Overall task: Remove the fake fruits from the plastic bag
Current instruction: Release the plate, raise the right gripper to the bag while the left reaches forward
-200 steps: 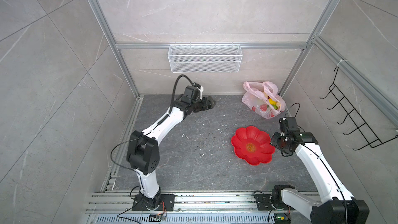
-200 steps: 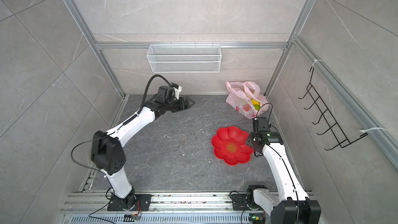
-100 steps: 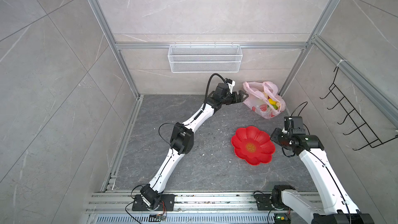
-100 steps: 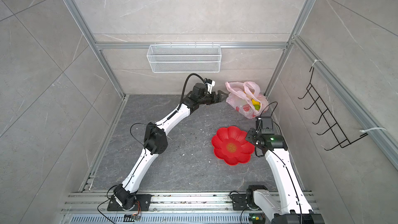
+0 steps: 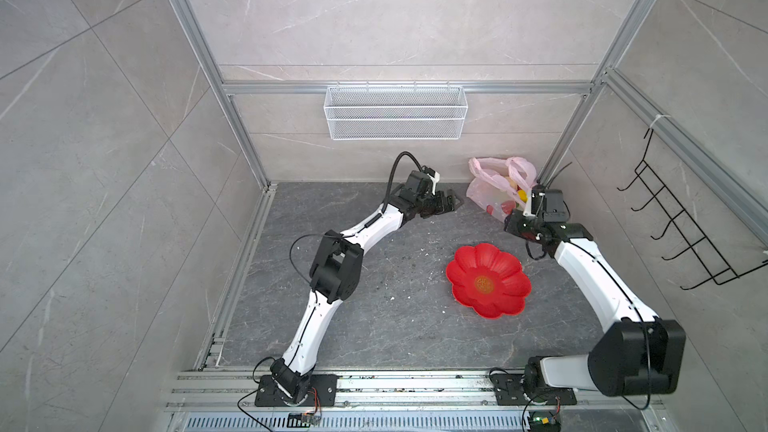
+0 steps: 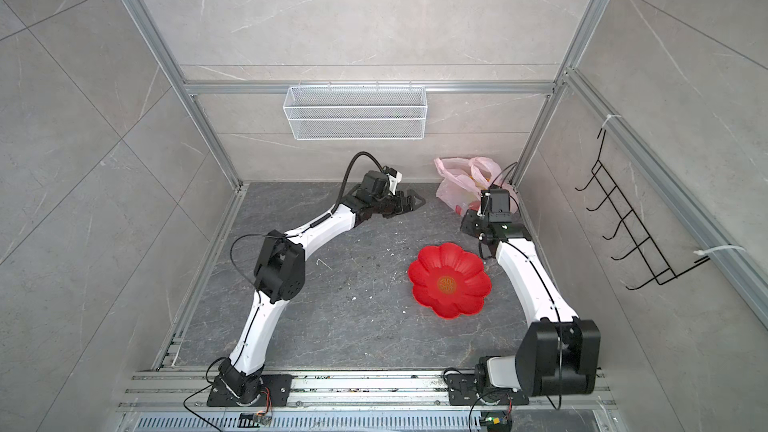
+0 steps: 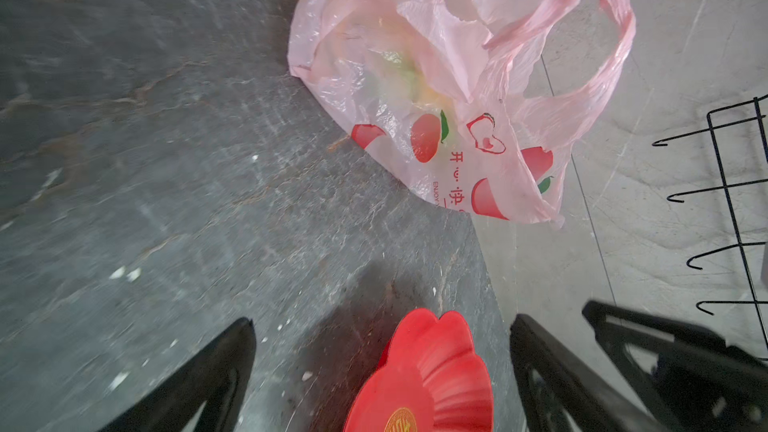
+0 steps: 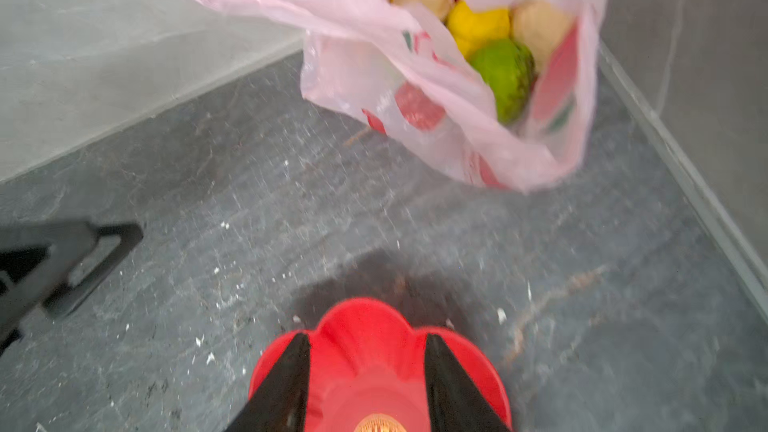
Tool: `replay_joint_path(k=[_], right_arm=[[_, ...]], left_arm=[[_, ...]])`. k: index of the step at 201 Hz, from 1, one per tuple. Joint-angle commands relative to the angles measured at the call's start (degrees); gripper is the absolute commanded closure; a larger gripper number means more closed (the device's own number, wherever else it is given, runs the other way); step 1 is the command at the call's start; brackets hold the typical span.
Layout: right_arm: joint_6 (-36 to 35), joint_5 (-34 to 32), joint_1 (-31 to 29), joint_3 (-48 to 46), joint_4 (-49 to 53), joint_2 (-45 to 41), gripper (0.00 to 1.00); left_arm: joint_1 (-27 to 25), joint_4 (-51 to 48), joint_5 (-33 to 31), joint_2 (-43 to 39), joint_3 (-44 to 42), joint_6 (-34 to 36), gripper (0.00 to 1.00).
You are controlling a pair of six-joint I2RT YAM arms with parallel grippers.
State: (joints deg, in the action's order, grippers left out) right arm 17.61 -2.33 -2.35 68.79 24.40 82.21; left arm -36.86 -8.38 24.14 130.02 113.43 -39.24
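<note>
In a top view the left gripper (image 5: 451, 201) is drawing back from the plastic bag (image 5: 486, 189) in the far corner, and the right gripper (image 5: 513, 224) is nosing up beside it. In the left wrist view the jaws are gaping, empty. In the right wrist view the jaws are standing apart, empty. The fake fruits (image 8: 478, 22) are all sitting inside the bag, so the reach-in is only beginning.

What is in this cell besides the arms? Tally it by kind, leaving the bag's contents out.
plastic bag: 1
red flower-shaped dish: 1
white wire basket: 1
black hook rack: 1
Total: 4
</note>
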Motion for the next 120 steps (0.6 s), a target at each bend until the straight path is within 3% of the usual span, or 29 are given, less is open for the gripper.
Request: replay_joint_path(k=[1,58,120], right_arm=[[-7.9,-3.14,-2.58,5.28,-7.59,6.08,0.5],[-16.27,-6.81,-6.94,22.85,-10.18,23.46,0.43],[-23.57,-15.25,-9.81,38.74,-6.62,34.13,0.36]], left_arm=[[1.93,0.07,-0.95,-10.97,-7.02,5.38,0.03],[4.54,-0.9,-0.88,-21.1,-21.5,10.54,0.03],[8.26,1.85,0.62,-23.42,-27.36,9.99,0.03]])
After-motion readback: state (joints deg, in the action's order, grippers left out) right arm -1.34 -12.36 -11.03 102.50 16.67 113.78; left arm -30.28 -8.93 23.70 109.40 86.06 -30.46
